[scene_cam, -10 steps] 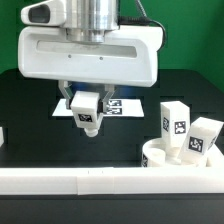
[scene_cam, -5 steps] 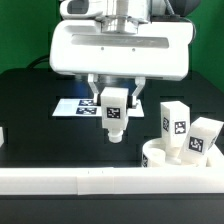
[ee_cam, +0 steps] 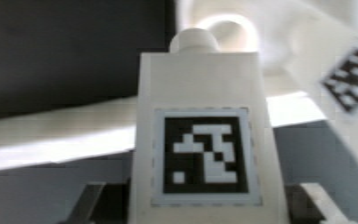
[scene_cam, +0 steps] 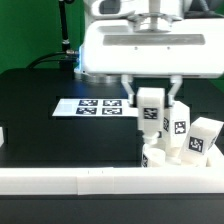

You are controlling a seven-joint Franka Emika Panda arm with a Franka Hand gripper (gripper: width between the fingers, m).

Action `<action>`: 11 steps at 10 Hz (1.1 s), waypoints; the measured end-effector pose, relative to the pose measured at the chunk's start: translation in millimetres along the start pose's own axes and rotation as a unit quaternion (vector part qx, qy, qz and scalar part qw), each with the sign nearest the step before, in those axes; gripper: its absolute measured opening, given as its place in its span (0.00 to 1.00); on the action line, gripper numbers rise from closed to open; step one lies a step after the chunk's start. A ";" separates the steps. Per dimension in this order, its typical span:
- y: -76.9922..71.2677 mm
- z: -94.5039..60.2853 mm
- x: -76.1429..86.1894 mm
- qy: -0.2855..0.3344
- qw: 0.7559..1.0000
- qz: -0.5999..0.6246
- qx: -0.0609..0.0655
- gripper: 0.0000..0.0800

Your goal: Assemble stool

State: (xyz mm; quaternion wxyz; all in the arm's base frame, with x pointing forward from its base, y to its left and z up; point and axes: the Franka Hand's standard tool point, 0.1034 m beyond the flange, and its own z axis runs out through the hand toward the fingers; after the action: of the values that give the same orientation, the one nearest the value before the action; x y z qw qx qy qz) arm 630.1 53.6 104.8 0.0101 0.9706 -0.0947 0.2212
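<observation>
The gripper pinches one leg upright (tag facing outward), hanging just above the seat, likely to seat its peg there.

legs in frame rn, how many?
3. One leg is held in the gripper above the seat; two legs stand on the seat, toward the exterior view's right.
</observation>
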 end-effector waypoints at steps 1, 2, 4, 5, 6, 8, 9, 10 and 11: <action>-1.1 2.3 -2.4 0.000 1.000 -0.003 -0.001 0.42; -0.1 2.2 -2.0 0.000 1.000 -0.002 -0.001 0.42; 0.1 3.5 -3.3 -0.001 1.000 -0.003 -0.002 0.42; -0.1 5.9 -5.6 -0.002 1.000 -0.004 -0.003 0.42; 0.3 9.4 -8.6 -0.005 1.000 -0.006 -0.004 0.42; 1.1 11.7 -9.0 0.002 1.000 -0.007 -0.006 0.42; 1.0 11.7 -9.0 0.002 1.000 -0.007 -0.005 0.42; 1.0 11.7 -9.0 0.005 1.000 -0.008 -0.005 0.42; 0.7 12.0 -8.6 0.008 1.000 -0.008 -0.005 0.42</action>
State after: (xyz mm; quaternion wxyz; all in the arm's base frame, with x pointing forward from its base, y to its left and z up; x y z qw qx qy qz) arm 627.4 53.7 90.2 0.0178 0.9694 -0.0877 0.2285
